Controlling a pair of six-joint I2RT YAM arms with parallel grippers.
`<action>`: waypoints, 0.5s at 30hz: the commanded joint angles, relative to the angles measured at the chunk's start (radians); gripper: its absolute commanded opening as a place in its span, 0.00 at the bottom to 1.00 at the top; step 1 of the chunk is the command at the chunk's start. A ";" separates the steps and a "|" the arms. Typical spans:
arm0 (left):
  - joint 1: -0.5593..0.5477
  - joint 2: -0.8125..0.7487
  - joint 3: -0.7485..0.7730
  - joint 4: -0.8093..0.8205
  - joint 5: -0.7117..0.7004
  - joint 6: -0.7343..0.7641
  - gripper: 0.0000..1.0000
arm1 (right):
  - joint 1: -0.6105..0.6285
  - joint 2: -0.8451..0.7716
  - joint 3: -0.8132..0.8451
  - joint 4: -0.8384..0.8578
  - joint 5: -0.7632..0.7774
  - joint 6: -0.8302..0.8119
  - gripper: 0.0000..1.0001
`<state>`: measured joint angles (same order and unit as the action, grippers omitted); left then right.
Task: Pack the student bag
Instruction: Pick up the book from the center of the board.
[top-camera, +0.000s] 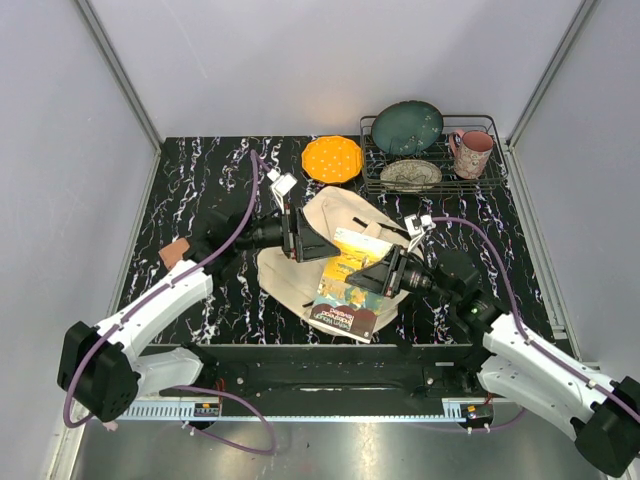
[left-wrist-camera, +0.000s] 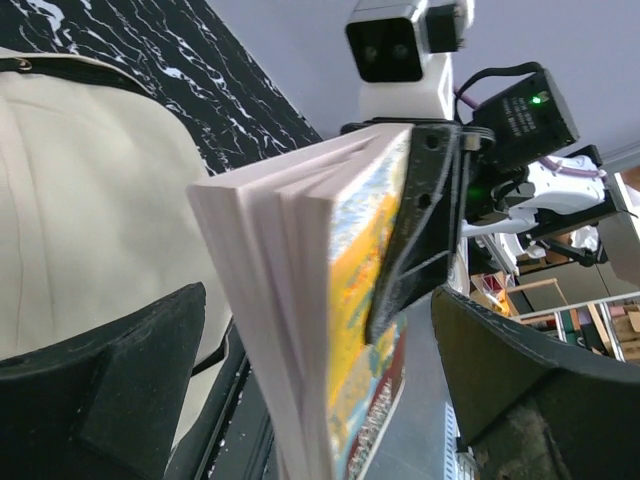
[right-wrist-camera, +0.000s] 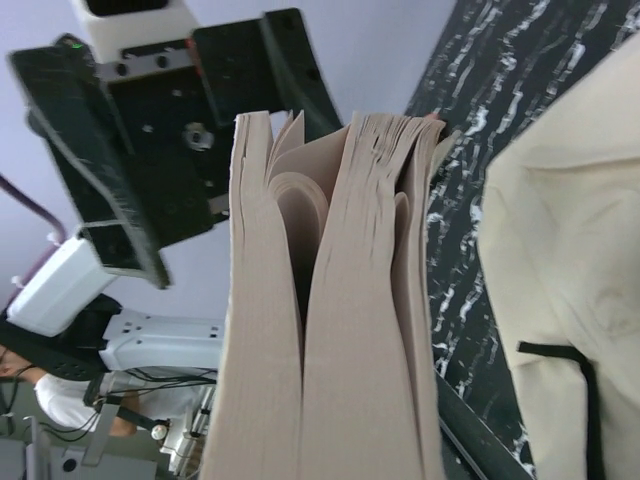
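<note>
Noted right jaws clamped on yellow-and-maroon paperback book (top-camera: 345, 298), partly over cream-beige fabric backpack (top-camera: 335, 210). Recorded left jaws wide apart, facing book's pages.

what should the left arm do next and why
Probably close the left gripper on the book at its page edge. In the left wrist view the book appears to sit between its wide-open jaws, while the right gripper clamps the other side by the student bag.
</note>
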<state>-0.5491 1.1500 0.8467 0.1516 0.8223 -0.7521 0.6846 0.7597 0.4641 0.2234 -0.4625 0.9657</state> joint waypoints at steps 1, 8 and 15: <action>-0.002 0.000 0.031 -0.040 -0.023 0.074 0.99 | 0.000 0.007 0.061 0.281 -0.094 0.064 0.00; -0.060 0.060 0.052 -0.001 0.032 0.093 0.99 | 0.001 0.078 0.054 0.382 -0.183 0.105 0.00; -0.095 0.065 0.066 0.048 0.038 0.085 0.60 | 0.001 0.084 0.047 0.381 -0.185 0.094 0.00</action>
<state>-0.6422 1.2190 0.8600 0.1280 0.8387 -0.6930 0.6846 0.8669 0.4641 0.4503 -0.6155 1.0481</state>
